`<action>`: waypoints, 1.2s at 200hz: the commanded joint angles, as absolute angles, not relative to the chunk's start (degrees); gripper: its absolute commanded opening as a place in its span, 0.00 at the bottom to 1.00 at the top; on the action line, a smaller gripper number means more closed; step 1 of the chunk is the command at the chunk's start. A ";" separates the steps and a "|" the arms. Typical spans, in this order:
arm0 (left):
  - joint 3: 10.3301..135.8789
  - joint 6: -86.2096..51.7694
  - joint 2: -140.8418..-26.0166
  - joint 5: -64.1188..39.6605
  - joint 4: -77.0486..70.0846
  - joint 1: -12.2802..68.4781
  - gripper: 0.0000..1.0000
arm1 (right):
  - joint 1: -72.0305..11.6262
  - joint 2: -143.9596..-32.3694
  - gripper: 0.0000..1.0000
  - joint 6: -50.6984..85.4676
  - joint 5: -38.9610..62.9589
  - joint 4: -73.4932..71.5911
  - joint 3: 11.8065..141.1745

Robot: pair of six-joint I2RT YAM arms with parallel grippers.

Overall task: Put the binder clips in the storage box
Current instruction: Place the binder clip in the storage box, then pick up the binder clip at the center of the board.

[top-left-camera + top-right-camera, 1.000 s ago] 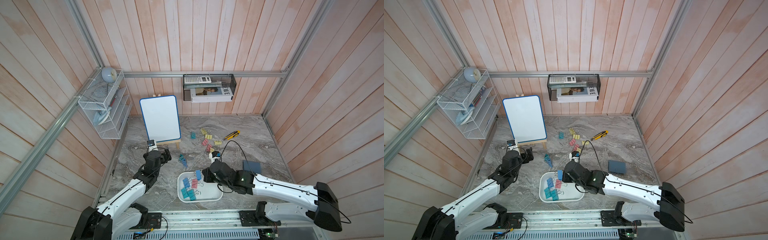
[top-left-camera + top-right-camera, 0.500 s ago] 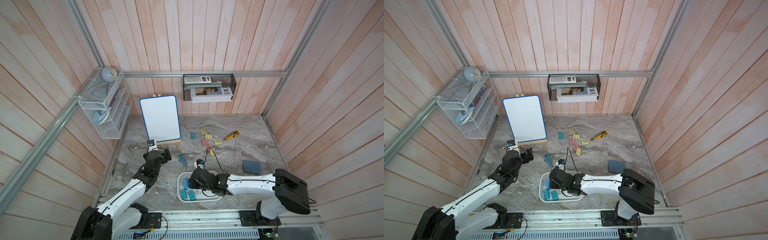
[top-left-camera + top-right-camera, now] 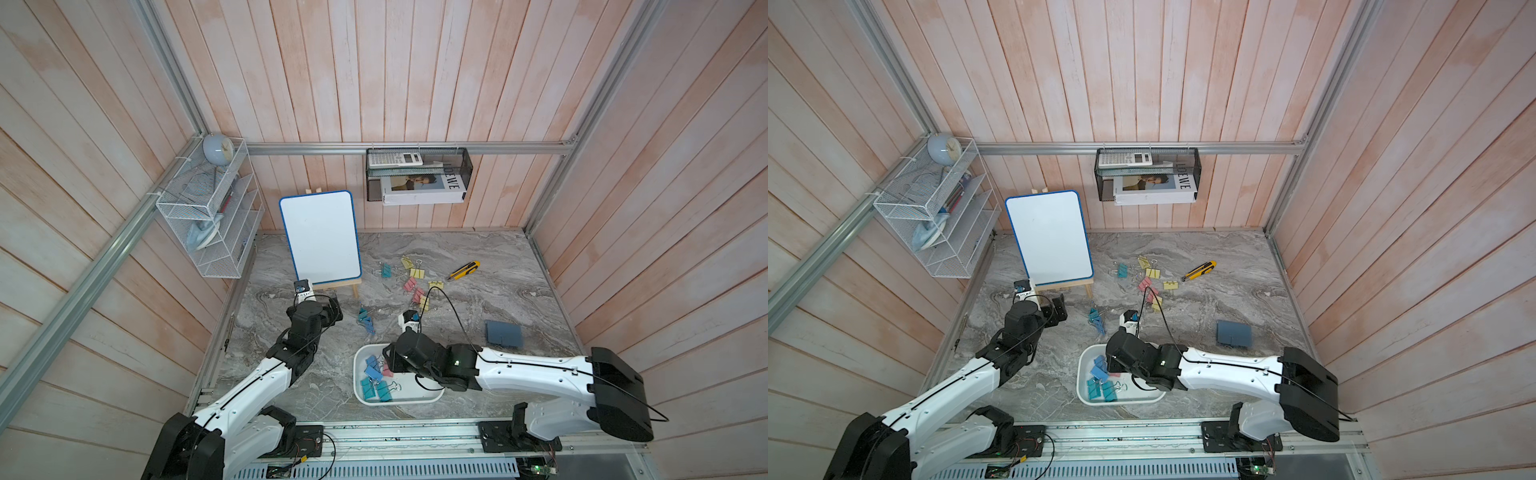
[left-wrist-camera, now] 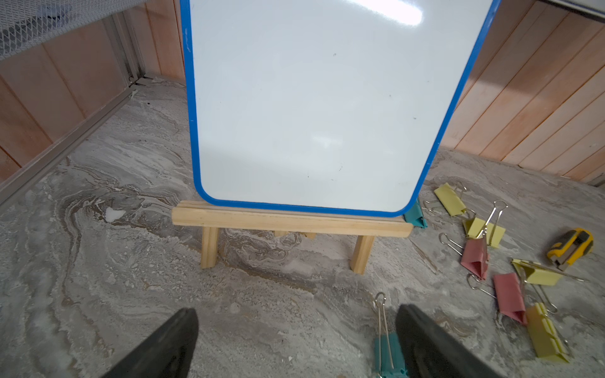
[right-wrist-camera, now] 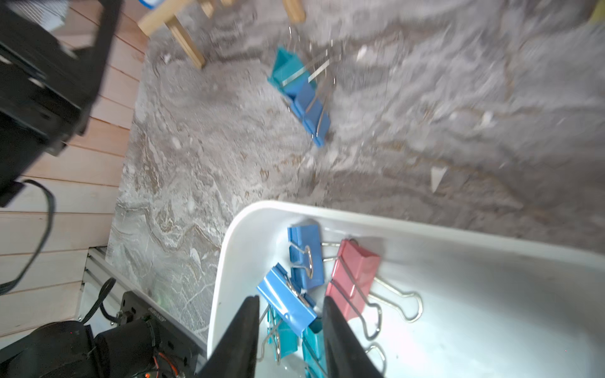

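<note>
In a top view, some binder clips [image 3: 374,372] lie in the storage box [image 3: 415,401], with more loose on the table [image 3: 519,291] beyond it. The left wrist view shows the left fingers [image 4: 425,340] wide, a teal clip [image 4: 388,347] just inside one. The right wrist view shows the right fingers [image 5: 244,327] narrowly parted above the box, apparently gripping nothing, a blue clip [image 5: 288,301] beneath. The clips seem light, stiff and slick; pinching the body should suit.

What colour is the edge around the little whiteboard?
Blue. The whiteboard edge shows best in the left wrist view.
</note>
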State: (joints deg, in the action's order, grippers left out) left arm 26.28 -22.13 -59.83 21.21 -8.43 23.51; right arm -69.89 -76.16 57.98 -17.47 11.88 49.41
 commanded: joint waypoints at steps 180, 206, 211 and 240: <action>26.08 -22.12 -59.77 20.65 -9.39 23.11 1.00 | -40.89 -128.50 0.37 29.89 -6.48 24.32 107.40; 26.19 -22.13 -59.60 20.48 -9.23 23.09 1.00 | -40.69 -134.98 0.38 29.06 -7.47 29.06 116.51; 26.16 -22.15 -59.46 20.48 -9.19 23.11 1.00 | -40.69 -136.01 0.38 28.82 -7.85 29.76 118.01; 26.03 -22.06 -59.11 20.83 -9.07 23.11 1.00 | -40.65 -139.97 0.39 27.22 -11.31 31.82 123.83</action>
State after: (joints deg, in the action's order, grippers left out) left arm 26.28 -22.13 -60.10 21.02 -8.58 23.35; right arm -41.10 -137.16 29.50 -7.64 27.03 119.92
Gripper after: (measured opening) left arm 0.998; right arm 0.387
